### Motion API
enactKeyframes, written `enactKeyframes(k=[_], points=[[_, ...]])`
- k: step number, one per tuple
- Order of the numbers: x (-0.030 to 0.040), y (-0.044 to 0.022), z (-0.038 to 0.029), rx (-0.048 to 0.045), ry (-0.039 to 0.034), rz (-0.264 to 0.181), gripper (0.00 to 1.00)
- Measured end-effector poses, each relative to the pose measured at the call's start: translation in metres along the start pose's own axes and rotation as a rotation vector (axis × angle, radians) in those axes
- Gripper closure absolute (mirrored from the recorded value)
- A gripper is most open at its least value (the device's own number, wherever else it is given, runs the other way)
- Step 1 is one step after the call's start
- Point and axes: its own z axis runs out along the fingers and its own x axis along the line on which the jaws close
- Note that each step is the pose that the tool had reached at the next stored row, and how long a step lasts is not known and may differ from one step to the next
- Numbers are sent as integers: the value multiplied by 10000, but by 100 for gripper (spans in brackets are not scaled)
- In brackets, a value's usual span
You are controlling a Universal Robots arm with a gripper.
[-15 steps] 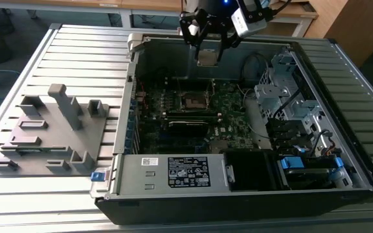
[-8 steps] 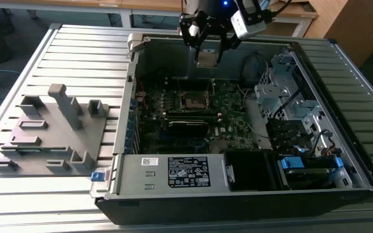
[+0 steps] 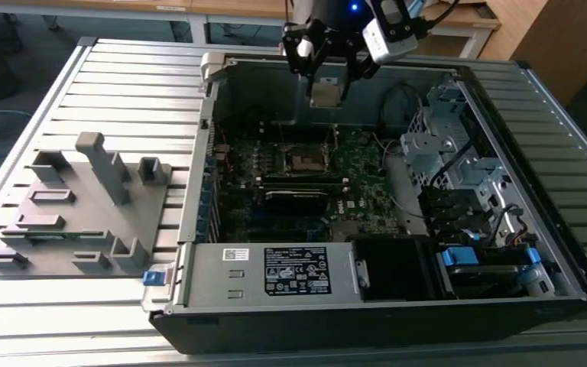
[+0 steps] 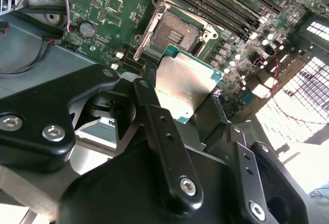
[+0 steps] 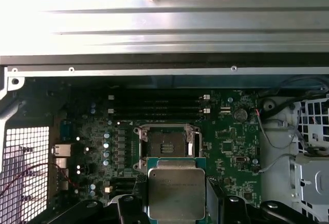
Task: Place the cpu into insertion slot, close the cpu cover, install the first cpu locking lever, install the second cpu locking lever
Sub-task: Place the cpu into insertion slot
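My gripper [image 3: 326, 86] hangs over the far part of the open computer case, shut on the cpu [image 3: 326, 95]. In both wrist views the cpu [image 4: 186, 80] [image 5: 176, 187] is a flat silver square with a green edge, held between the two black fingers [image 4: 150, 88]. The insertion slot [image 3: 304, 159] [image 4: 175, 31] [image 5: 165, 143] lies open and bare on the green motherboard, below the chip and apart from it. A thin metal piece on edge along one side of the slot looks like the raised cpu cover [image 4: 148, 34].
The case walls [image 3: 212, 115] ring the motherboard. Drive cages and cables [image 3: 446, 153] stand at the exterior view's right and the power supply [image 3: 273, 271] at the front. Black memory sticks [image 5: 157, 106] lie beside the slot. A grey fixture plate [image 3: 79, 206] sits on the slatted table.
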Motion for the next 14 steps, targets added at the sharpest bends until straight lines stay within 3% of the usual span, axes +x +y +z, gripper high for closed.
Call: enactKeyframes(k=[10, 12, 14], points=[[-1, -2, 28, 0, 0, 0, 46], [-1, -7, 76, 13, 0, 0, 46], [-1, -7, 76, 13, 0, 1, 46]])
